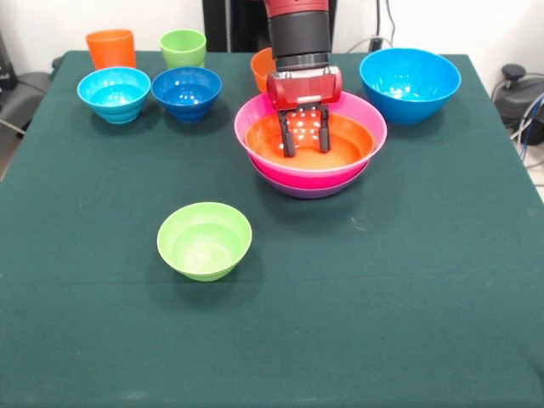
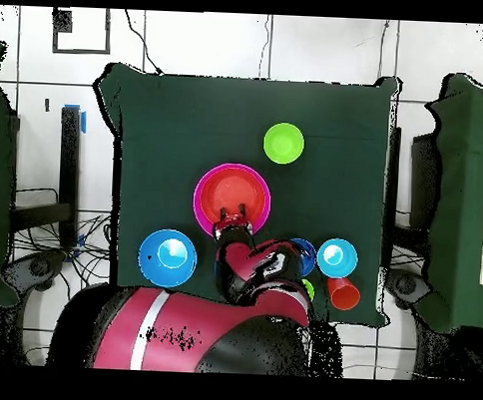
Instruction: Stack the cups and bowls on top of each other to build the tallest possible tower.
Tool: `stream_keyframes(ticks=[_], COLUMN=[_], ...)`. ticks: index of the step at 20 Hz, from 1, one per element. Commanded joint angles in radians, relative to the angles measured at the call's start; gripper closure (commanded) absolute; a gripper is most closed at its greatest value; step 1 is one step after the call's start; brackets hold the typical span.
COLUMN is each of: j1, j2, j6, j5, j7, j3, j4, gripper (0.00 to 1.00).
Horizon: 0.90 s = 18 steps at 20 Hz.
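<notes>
The tower (image 1: 316,177) stands at the table's middle back: a wide shallow orange bowl (image 1: 353,143) in a pink bowl, in a purple bowl (image 1: 313,192). My gripper (image 1: 306,150) hangs open and empty with its fingers down inside the orange bowl. The big blue bowl (image 1: 410,83) sits to the right of the tower. An orange cup (image 1: 262,68) is partly hidden behind my gripper. Small light-blue (image 1: 114,93) and dark-blue (image 1: 186,92) bowls sit at the back left, with another orange cup (image 1: 110,48) and a lime-green cup (image 1: 183,48) behind them. A small lime-green bowl (image 1: 204,240) sits alone in front.
The green cloth table (image 1: 408,289) ends close behind the cups. In the overhead view the tower (image 2: 208,183) lies just ahead of my gripper (image 2: 237,216), with the big blue bowl (image 2: 167,255) and the small bowls either side of my arm.
</notes>
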Motion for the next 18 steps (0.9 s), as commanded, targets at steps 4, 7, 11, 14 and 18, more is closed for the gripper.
stream_keyframes(ticks=[4, 7, 11, 14, 18], j1=[0.014, 0.021, 0.037, 0.039, 0.041], j2=[0.278, 0.279, 0.282, 0.283, 0.28], j6=[0.156, 0.15, 0.139, 0.141, 0.141], j5=[0.122, 0.129, 0.145, 0.144, 0.139], j7=[0.036, 0.041, 0.044, 0.048, 0.053], j3=[0.12, 0.112, 0.094, 0.092, 0.09], j4=[-0.319, -0.318, -0.315, -0.319, -0.318], gripper=[0.0, 0.0, 0.0, 0.0, 0.0])
